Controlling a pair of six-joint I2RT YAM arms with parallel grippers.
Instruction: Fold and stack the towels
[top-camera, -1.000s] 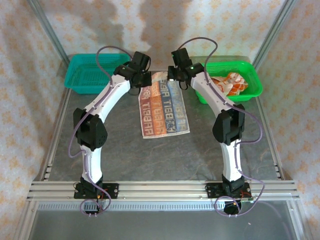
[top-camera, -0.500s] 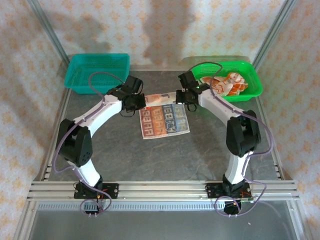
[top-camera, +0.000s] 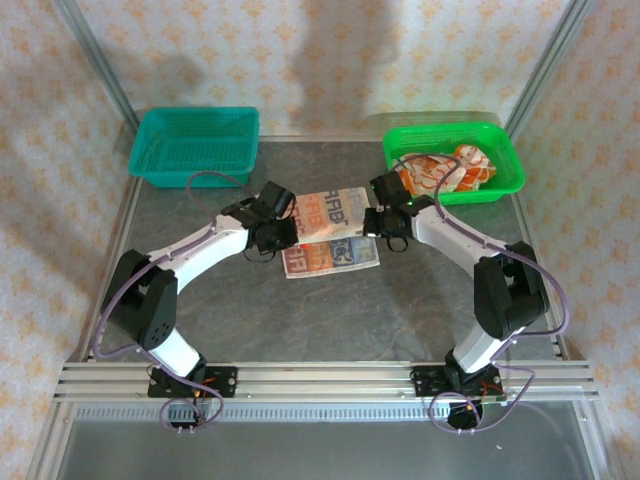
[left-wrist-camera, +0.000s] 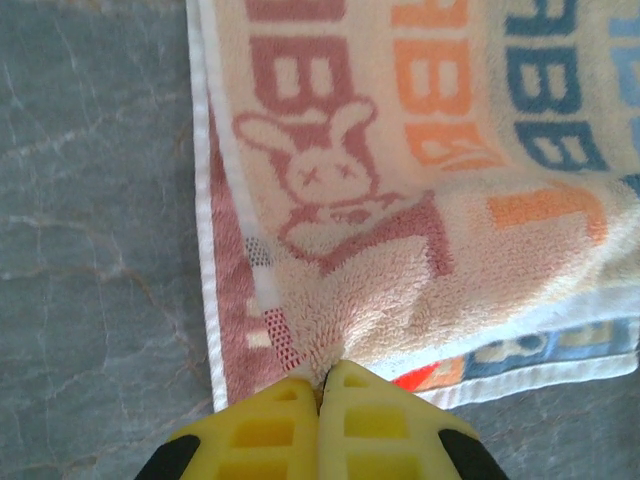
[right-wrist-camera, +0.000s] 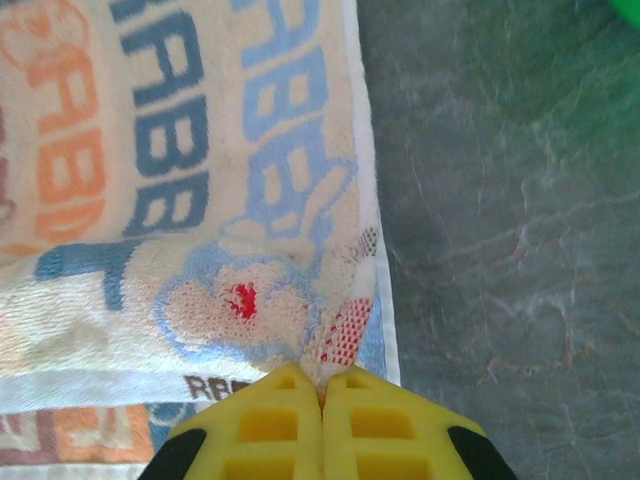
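As both arms are drawing back toward their bases, the towel (top-camera: 330, 215) is being doubled over on the counter (top-camera: 330, 310). A second ago it was stretched out at full length, with the claws holding up its far end. Now that far edge is being carried over the top and is riding close to the near edge.

The left claw (left-wrist-camera: 322, 385) is staying fully closed, pinching the left corner of the upper layer. Cloth is bunching right at its tips, and the rabbit print is stretching ahead of it and off to its right. A strip of the lower layer is peeking out on either side of the tips, and bare counter is showing to its left.

The right claw (right-wrist-camera: 322, 385) is likewise clamping tight on the right corner, with the towel spreading ahead and to its left and bare counter to its right.

By the look of it, the first fold is nearly finishing. What is remaining is setting both corners down square with the lower edge and letting go. More towels (top-camera: 445, 170) are waiting in the green basket (top-camera: 448, 124), beyond and to the right of the right claw. The teal basket (top-camera: 195, 112) is sitting beyond the left claw.
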